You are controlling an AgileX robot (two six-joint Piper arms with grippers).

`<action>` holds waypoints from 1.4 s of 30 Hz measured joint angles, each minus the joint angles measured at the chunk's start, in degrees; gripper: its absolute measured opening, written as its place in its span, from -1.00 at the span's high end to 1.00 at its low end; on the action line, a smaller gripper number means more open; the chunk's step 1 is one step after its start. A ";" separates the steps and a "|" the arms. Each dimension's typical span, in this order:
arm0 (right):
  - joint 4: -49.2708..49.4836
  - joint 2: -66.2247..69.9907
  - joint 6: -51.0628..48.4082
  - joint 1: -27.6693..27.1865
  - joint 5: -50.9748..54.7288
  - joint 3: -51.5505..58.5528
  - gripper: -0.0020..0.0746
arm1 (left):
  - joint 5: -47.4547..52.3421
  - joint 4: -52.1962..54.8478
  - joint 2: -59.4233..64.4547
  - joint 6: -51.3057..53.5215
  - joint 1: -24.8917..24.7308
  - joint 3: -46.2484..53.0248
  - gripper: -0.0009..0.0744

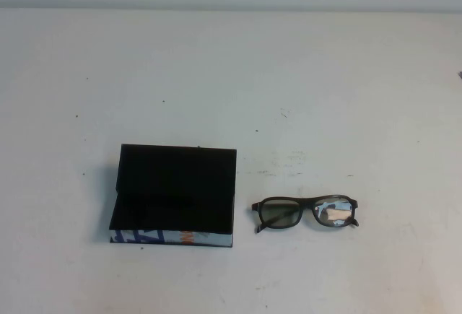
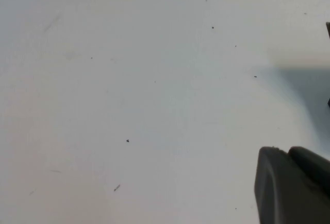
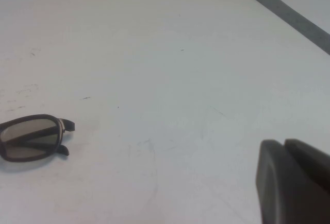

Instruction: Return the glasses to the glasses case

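The dark, thick-rimmed rectangular glasses [image 1: 305,213] lie folded on the white table [image 1: 231,76], just right of the open flat black glasses case [image 1: 175,195], apart from it. The left gripper [image 2: 294,185] and right gripper [image 3: 294,183] hover above bare table; both are closed.

Even, soft overhead light leaves the white table [image 1: 231,76] bright and slightly washed out, with only faint shadows. The glasses [image 1: 305,213] throw glare off the lens toward 3 o'clock, while the glasses case [image 1: 175,195] reads as black with a printed front edge. Both wrist views are soft, with the left gripper [image 2: 294,185] and right gripper [image 3: 294,180] blurred at 5 o'clock.
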 joint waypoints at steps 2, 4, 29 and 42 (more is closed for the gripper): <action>0.00 0.00 0.00 0.00 0.00 0.00 0.98 | 0.00 0.00 0.00 0.00 0.00 0.00 0.98; 0.00 0.00 0.00 0.00 0.00 0.00 0.98 | 0.00 0.00 0.00 0.00 0.00 0.00 0.98; 0.66 0.00 0.00 0.00 -0.11 0.00 0.98 | 0.00 0.00 0.00 0.00 0.00 0.00 0.98; 13.78 0.00 0.00 0.00 -3.17 0.00 0.98 | 0.00 0.00 0.00 0.00 0.00 0.00 0.98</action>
